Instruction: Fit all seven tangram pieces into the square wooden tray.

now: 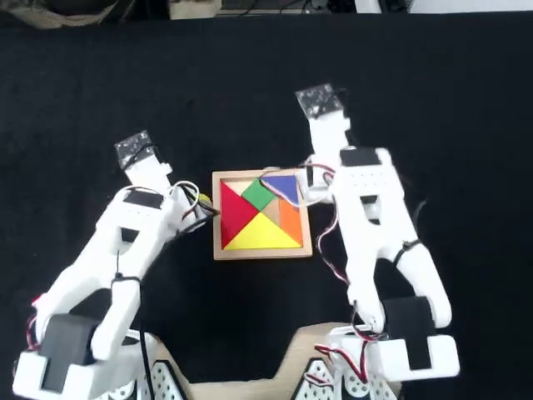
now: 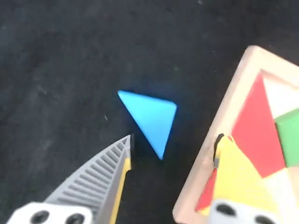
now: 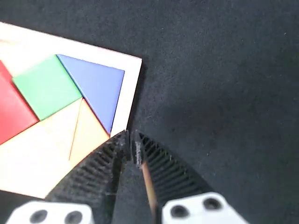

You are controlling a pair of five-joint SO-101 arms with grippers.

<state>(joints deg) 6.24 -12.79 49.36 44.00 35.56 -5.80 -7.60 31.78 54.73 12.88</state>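
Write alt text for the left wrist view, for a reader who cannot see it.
A light blue triangle lies on black cloth just outside the wooden tray, ahead of the left gripper, whose jaws stand open, one of them over the tray's rim. Red and green pieces sit inside the tray.

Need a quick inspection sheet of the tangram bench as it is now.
Surface: black cloth.
Job's things: wooden tray holds red triangle, yellow triangle, green square, orange parallelogram, indigo triangle; light blue triangle on cloth outside it.
Clutter: nothing seen.
Pincers: left pincer open, one finger over the tray, one beside the light blue triangle; right pincer shut at the tray's corner.
Cables: wires loop beside right arm.
Surroundings: pale board at near edge.
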